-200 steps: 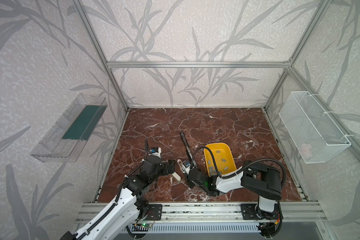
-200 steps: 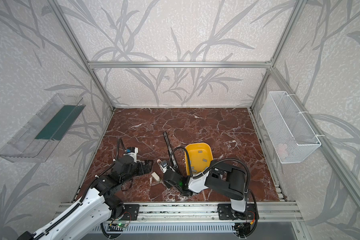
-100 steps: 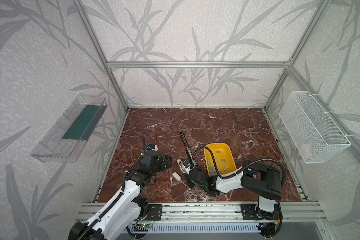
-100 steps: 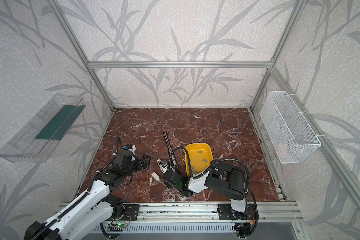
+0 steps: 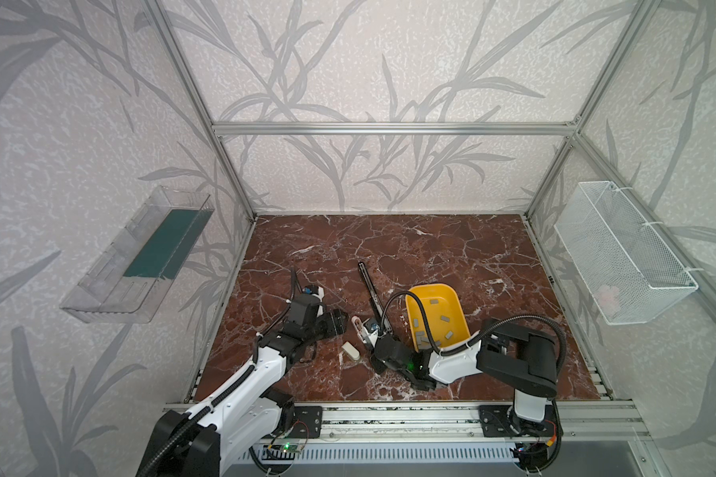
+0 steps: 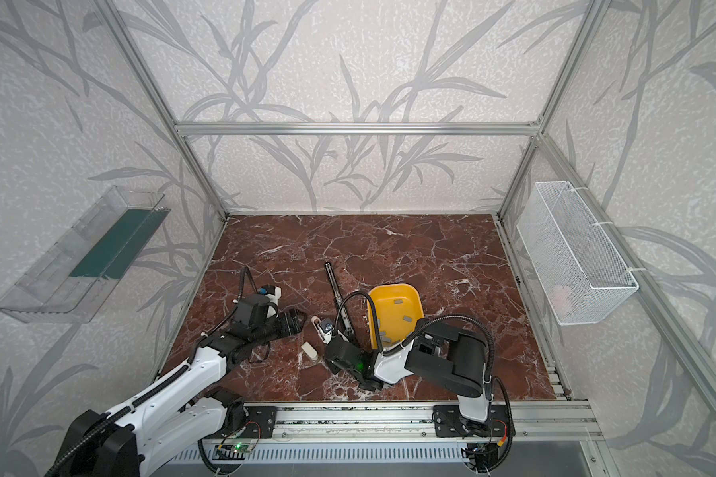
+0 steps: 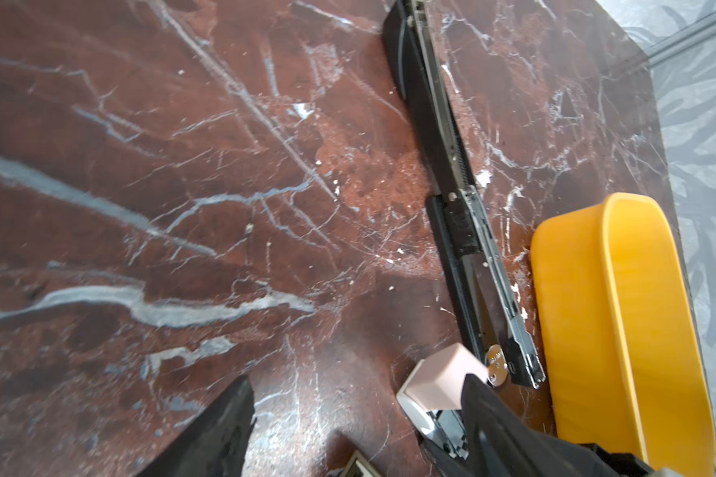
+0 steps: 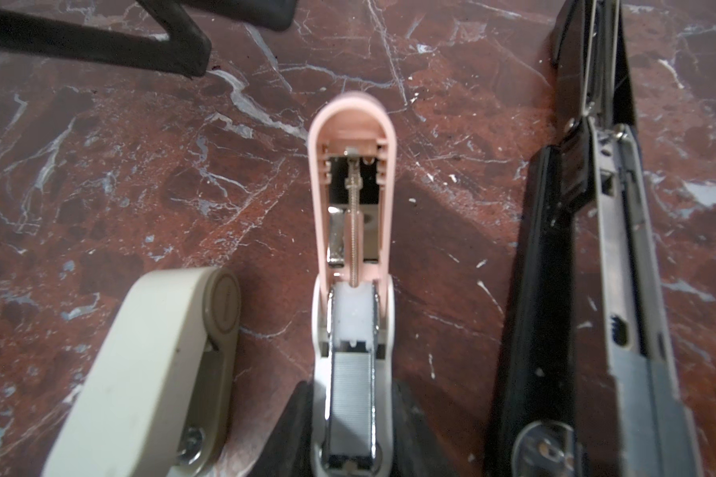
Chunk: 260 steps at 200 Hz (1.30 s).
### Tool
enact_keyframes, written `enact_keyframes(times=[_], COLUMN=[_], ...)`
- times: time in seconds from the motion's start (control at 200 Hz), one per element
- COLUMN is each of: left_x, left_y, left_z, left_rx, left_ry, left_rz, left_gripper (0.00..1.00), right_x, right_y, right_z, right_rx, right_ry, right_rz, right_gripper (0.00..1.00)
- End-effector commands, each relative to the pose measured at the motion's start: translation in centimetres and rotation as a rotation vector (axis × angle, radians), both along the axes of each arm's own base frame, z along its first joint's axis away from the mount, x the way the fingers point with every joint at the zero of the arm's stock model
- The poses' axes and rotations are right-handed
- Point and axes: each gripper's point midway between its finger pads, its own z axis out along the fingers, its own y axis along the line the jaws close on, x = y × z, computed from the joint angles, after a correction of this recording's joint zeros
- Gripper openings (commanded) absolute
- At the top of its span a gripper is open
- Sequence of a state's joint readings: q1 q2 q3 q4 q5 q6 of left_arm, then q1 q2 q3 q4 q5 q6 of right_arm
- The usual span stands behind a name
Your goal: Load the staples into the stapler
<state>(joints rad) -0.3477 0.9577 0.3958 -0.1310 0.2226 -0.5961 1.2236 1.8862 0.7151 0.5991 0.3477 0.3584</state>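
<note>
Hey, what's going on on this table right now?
The right gripper holds the pink stapler flipped open, with a staple strip lying in its channel. The left gripper hovers open and empty just beside it. More staples sit in the yellow tray; a beige stapler and an open black stapler lie untouched nearby.

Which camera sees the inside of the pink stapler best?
The right wrist view: it looks straight into the open pink stapler, staples loaded. Both top views show it tiny; the left wrist view catches only its pink lid tip.
</note>
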Motion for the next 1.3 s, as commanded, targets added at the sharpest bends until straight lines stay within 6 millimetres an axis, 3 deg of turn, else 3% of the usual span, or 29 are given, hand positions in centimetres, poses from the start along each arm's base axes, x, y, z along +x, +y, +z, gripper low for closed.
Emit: enact_keyframes(times=[0.0, 0.23, 0.54, 0.67, 0.775, 1.135, 1.295], left_x=[0.0, 1.5, 1.8, 1.7, 1.2, -1.7, -2.2], left_y=[-0.2, 1.6, -2.4, -3.5, -4.0, -6.0, -5.6], left_z=[-0.3, -0.3, -1.6, -1.1, -0.5, -1.4, -2.2], left_rx=[-0.006, 0.065, 0.012, 0.023, 0.022, 0.029, 0.057], left_ry=[-0.014, -0.036, 0.016, -0.02, -0.07, -0.138, -0.149], left_rz=[-0.014, 0.093, -0.078, -0.125, -0.15, -0.27, -0.265], left_gripper=[0.76, 0.74, 0.63, 0.61, 0.6, 0.58, 0.58], right_x=[-1.0, -0.9, -0.9, -0.8, -0.8, -0.5, -0.4], right_y=[-1.3, -0.7, -0.4, 0.1, 0.2, 0.2, 0.6], right_z=[-3.7, -3.6, -3.5, -3.5, -3.4, -2.6, -2.3], right_rx=[-0.087, -0.082, -0.072, -0.068, -0.062, -0.023, -0.011], right_ry=[0.08, 0.086, 0.087, 0.087, 0.085, 0.076, 0.085], right_rz=[0.013, 0.024, 0.024, 0.029, 0.028, 0.022, 0.027], right_gripper=[0.18, 0.18, 0.17, 0.17, 0.17, 0.18, 0.18])
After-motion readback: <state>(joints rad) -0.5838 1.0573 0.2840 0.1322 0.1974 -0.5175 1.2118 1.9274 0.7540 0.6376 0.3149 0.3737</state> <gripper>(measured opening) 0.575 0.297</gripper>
